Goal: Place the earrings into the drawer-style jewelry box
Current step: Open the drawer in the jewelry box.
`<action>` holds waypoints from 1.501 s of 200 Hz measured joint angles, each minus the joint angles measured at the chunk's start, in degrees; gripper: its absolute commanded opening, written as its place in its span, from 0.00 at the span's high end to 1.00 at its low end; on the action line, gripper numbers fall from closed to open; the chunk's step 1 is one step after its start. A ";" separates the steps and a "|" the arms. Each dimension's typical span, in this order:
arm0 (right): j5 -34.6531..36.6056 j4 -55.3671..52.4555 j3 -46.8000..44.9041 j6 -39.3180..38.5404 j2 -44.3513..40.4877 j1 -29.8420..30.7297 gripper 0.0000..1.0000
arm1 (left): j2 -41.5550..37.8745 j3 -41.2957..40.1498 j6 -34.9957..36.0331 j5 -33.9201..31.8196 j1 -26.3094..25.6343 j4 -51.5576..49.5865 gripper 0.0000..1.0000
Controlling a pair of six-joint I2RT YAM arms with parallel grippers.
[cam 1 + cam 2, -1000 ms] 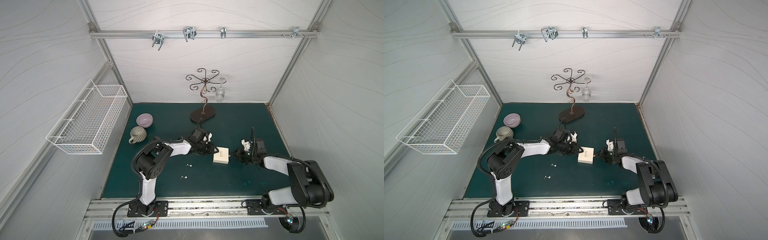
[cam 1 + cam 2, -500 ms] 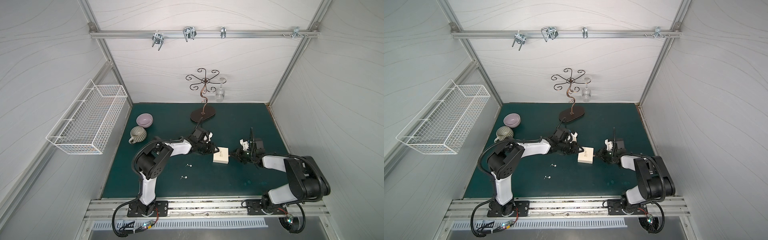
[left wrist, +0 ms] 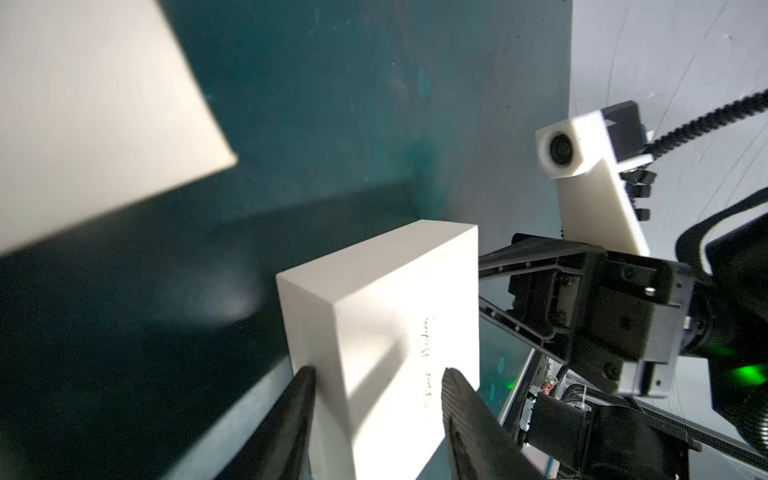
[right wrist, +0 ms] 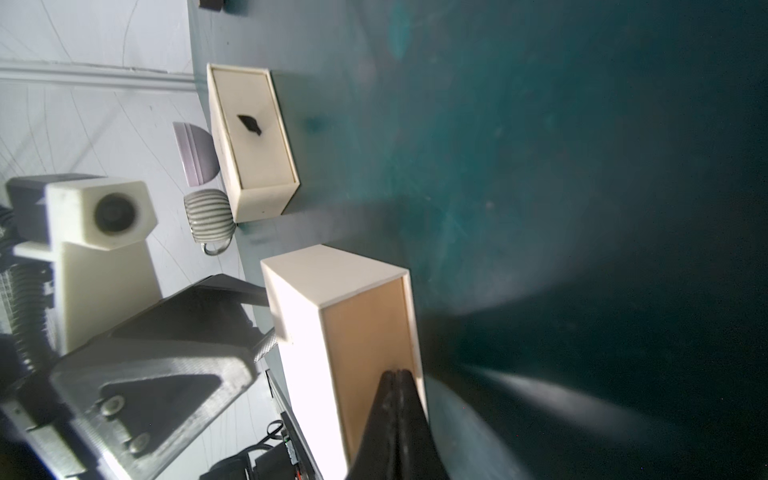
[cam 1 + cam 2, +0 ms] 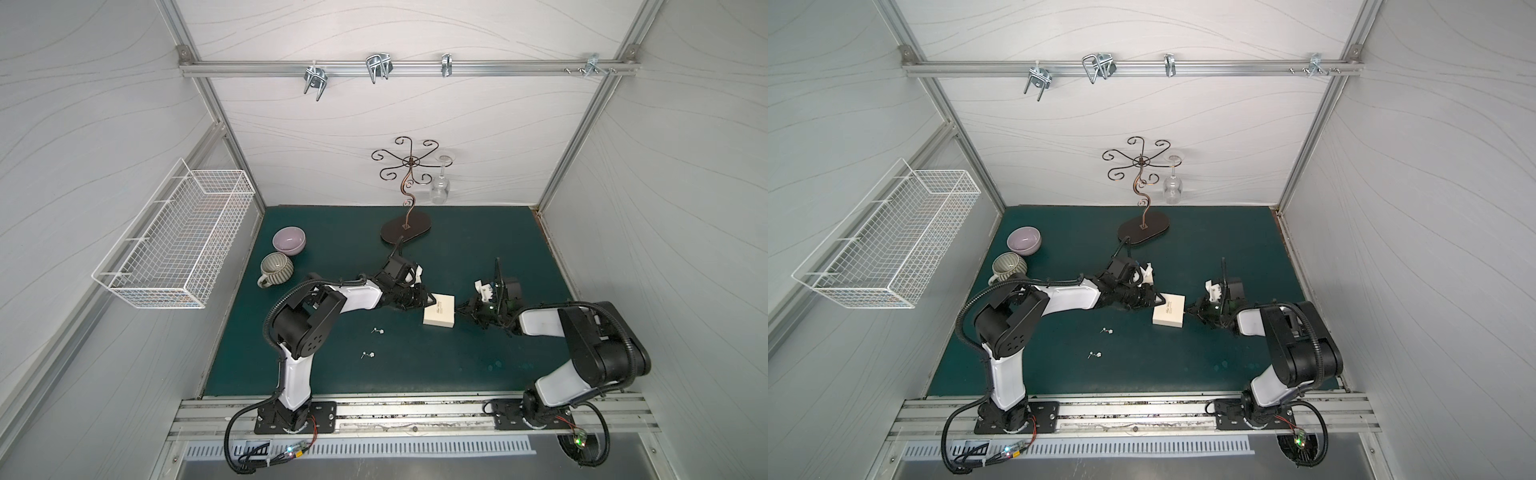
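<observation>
The white drawer-style jewelry box [image 5: 439, 316] lies mid-mat in both top views. My left gripper [image 5: 430, 298] is shut on its left end, and in the left wrist view the black fingers [image 3: 305, 386] straddle the box [image 3: 386, 316]. My right gripper [image 5: 458, 309] is shut, with its tips against the box's right end. In the right wrist view those tips [image 4: 397, 372] press together on the tan framed end face [image 4: 365, 332]. Whether they pinch anything thin does not show. Two tiny silvery earrings [image 5: 377, 331] [image 5: 368, 354] lie on the mat, front-left of the box.
A second cream box [image 4: 253, 141] with a black tab on its end face lies beyond the held one, hidden under the left arm in both top views. A purple bowl [image 5: 289, 240] and a striped mug [image 5: 276, 268] stand back left, a wire stand [image 5: 406, 228] at the back, and a wall basket [image 5: 174, 241] at the left.
My right gripper has moved left up to the box's end and closed fully. The left gripper and the box have hardly moved.
</observation>
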 measured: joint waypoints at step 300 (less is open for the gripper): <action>3.58 -16.59 3.39 -11.85 -7.10 -6.69 1.00 | -4.09 -5.44 0.09 -5.29 0.37 1.36 0.63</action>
